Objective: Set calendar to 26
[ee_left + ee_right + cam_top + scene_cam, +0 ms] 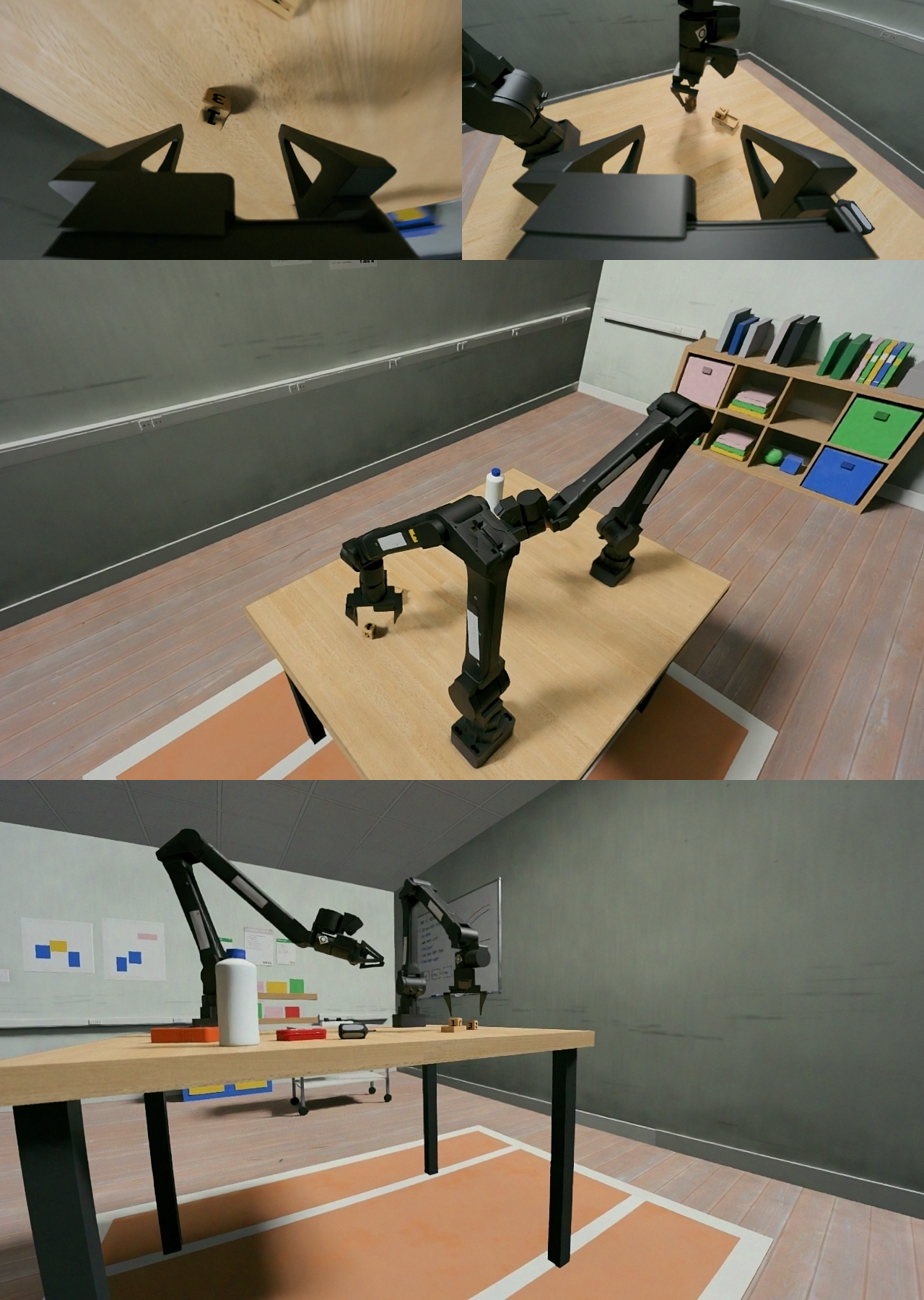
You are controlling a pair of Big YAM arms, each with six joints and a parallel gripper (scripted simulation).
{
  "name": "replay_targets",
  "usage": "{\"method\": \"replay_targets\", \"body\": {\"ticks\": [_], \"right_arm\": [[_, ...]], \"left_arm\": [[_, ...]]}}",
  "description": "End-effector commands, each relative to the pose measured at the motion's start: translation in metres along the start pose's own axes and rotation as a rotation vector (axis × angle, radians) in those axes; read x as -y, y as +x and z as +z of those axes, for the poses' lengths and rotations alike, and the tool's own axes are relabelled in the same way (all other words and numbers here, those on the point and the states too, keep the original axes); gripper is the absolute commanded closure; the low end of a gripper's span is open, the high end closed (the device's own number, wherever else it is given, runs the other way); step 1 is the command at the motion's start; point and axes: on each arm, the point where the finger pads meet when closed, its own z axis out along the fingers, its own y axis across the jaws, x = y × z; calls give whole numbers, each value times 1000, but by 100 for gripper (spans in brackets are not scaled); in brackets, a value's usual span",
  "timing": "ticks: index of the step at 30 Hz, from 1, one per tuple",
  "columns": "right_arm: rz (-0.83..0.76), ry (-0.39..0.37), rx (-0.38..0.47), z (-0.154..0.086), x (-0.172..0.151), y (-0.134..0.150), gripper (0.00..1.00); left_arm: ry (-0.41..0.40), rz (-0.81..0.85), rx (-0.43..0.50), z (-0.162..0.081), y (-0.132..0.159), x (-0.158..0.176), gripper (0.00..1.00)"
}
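Note:
The loose wooden cube [369, 630] [472, 1025] [216, 108] [690, 105] sits on the table, its 3 and 1 faces showing in the left wrist view. My left gripper [375, 619] [465, 1012] [231, 129] is open above it, with the cube off-centre between the fingers in that view. The tray [451, 1029] [727, 126] stands nearby, its corner at the top of the left wrist view. The other cube [455, 1021] [721, 113] is in its left half in the right wrist view; its front 2 looks turned sideways. My right gripper [380, 962] [692, 130] is open and empty, well away.
A white bottle [494, 487] [237, 1002] with a blue cap stands at the table's far end. An orange box [184, 1034], a red case [301, 1034] and a dark tool [352, 1030] [855, 217] lie near it. The table edge is close to the loose cube.

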Motion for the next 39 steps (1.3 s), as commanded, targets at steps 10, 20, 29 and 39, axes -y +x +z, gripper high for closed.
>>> {"method": "replay_targets", "body": {"ticks": [10, 20, 29, 39], "right_arm": [[2, 2, 19, 2, 1, -10, 0], [2, 2, 19, 2, 1, -10, 0], [2, 2, 19, 2, 1, -10, 0], [2, 2, 19, 2, 1, -10, 0]], "left_arm": [[80, -650, 20, -8, -6, -33, 0], [152, -1044, 1, -8, -1, -45, 0], [227, -1447, -42, -8, 5, -58, 0], [301, -1834, -107, -9, 12, -71, 0]]}}
